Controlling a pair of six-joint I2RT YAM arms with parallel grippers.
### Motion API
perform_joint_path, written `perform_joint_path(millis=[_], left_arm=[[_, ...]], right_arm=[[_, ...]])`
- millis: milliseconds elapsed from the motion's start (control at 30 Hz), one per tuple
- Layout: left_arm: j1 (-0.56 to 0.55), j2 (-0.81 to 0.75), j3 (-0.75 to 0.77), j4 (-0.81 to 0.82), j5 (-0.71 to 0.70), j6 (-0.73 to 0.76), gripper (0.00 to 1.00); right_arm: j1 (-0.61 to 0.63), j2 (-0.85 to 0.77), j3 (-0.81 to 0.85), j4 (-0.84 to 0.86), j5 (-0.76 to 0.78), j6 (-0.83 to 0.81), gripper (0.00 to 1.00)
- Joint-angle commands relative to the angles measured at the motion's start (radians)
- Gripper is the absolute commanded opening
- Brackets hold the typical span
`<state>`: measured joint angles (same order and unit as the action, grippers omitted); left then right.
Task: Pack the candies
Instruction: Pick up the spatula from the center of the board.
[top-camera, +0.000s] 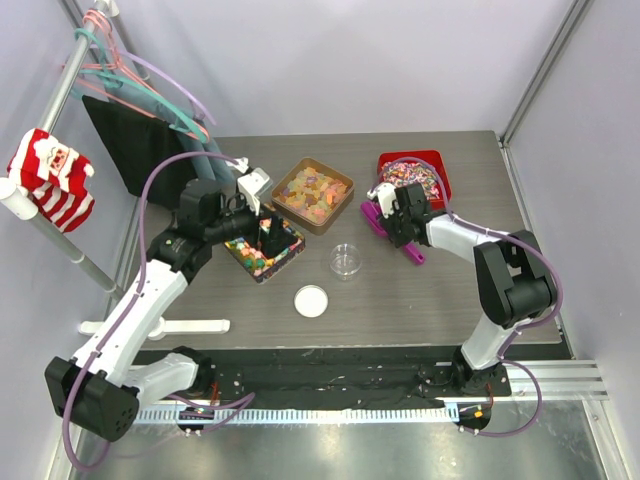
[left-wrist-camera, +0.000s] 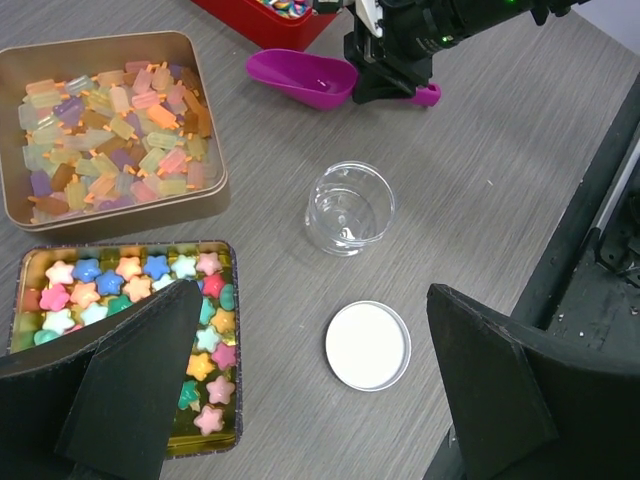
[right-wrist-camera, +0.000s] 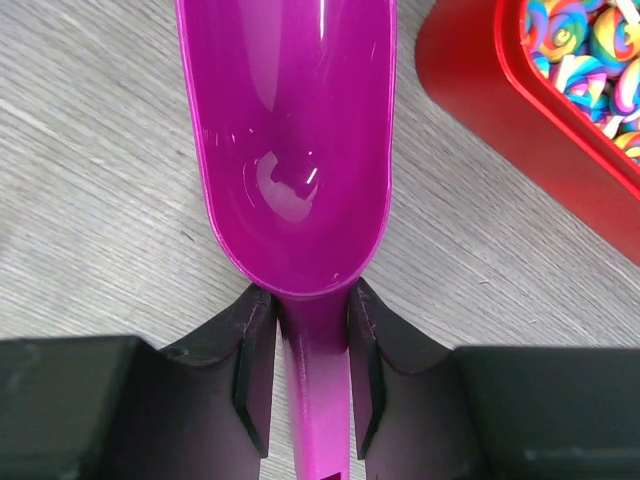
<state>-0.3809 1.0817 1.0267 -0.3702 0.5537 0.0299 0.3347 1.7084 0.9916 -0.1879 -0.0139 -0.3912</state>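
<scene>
My right hand (right-wrist-camera: 308, 372) is clamped on the handle of the purple scoop (right-wrist-camera: 290, 150), bowl pointing forward so it can work as a shovel. It seems to lie on the table (right-wrist-camera: 90, 200), though I can't be sure. My left hand (left-wrist-camera: 310, 395) hangs spread and holding nothing over the tin (left-wrist-camera: 229, 330) where the candies (left-wrist-camera: 100, 280) lie, probably just waiting. The open jar (left-wrist-camera: 349, 208) stands between both hands, its lid (left-wrist-camera: 368, 345) beside it, ready for filling.

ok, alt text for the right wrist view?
Empty magenta plastic scoop on the grey wood-grain table, its handle pinched in the right claw at bottom centre. A red tray of rainbow-swirl sweets sits at upper right.
</scene>
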Motion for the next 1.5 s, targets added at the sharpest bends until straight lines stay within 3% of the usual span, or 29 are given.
perform_joint_path(millis=[0,267,567,933,1467], left_arm=[[0.016,-0.011,-0.019,0.068,0.052,-0.024,1.0],[0.049,-0.002,-0.031,0.128,0.159,-0.097,1.0],[0.115,0.055,-0.037,0.197,0.285,-0.222,1.0],[0.122,0.345,0.171,0.11,0.567,-0.282,1.0],[0.025,0.541,0.369,-0.036,0.457,-0.185,1.0]], right_arm=[[0.007,-0.09,0.031,-0.037,-0.034,-0.024,0.01],[0.055,-0.349,0.041,-0.2,-0.055,-0.109,0.01],[0.291,-0.605,-0.067,-0.173,0.164,-0.264,0.01],[0.403,-0.625,-0.079,-0.082,0.327,-0.351,0.01],[0.495,-0.63,-0.136,0.018,0.333,-0.318,0.01]])
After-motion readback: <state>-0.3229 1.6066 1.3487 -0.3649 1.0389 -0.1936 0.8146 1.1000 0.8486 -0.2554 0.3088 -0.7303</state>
